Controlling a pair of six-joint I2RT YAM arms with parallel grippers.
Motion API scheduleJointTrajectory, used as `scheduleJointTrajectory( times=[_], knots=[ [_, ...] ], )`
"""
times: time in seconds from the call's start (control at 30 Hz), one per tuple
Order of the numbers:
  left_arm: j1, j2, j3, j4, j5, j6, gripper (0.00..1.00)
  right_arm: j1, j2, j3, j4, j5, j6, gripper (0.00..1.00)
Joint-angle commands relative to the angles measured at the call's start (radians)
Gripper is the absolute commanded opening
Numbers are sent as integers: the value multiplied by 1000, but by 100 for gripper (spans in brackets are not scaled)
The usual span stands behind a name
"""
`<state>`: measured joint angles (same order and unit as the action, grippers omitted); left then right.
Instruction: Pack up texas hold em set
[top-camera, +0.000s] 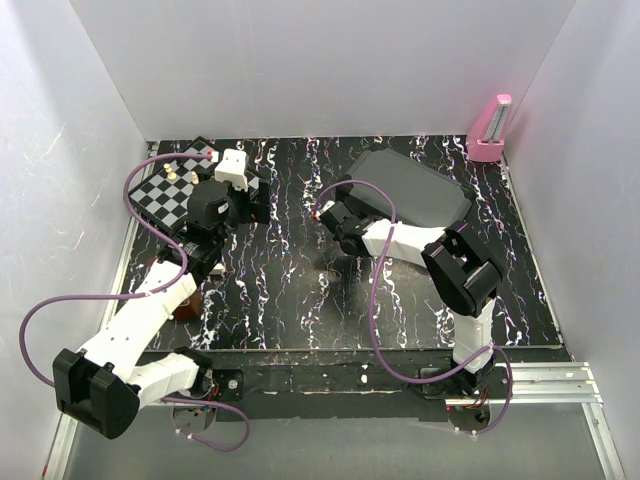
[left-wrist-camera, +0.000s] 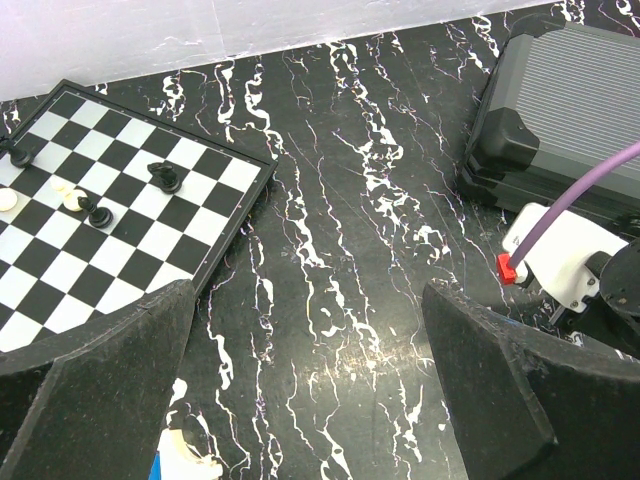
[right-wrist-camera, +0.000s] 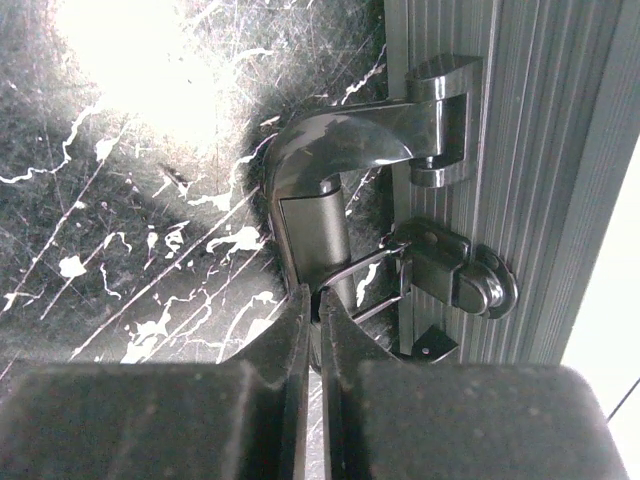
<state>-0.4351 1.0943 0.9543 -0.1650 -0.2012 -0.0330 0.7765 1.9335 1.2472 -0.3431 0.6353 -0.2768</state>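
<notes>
The texas hold em set shows as a shut black ribbed case (top-camera: 420, 190) at the back right of the table; its chips, cards and discs are hidden inside. My right gripper (top-camera: 322, 212) is at the case's front edge. In the right wrist view the case (right-wrist-camera: 530, 150) fills the right side, with its handle (right-wrist-camera: 320, 180) and a metal latch (right-wrist-camera: 455, 275). The right gripper (right-wrist-camera: 318, 300) is shut on the latch's wire loop, just below the handle. My left gripper (left-wrist-camera: 310, 400) hangs wide open over bare tabletop, between the chessboard and the case (left-wrist-camera: 570, 110), holding nothing.
A black-and-white chessboard (left-wrist-camera: 110, 210) with a few pieces lies at the back left. A small blue-white block (left-wrist-camera: 185, 460) sits by the left gripper's left finger. A pink object (top-camera: 490, 130) stands in the back right corner. White walls enclose the table.
</notes>
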Motion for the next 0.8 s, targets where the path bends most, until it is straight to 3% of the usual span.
scheduleJointTrajectory(
  times=[0.0, 0.77],
  knots=[
    [-4, -17, 8, -4, -15, 8, 98, -5, -19, 29, 47, 72, -44, 3],
    [-4, -17, 6, -1, -6, 8, 98, -3, -97, 80, 69, 201, -160, 1]
  ],
)
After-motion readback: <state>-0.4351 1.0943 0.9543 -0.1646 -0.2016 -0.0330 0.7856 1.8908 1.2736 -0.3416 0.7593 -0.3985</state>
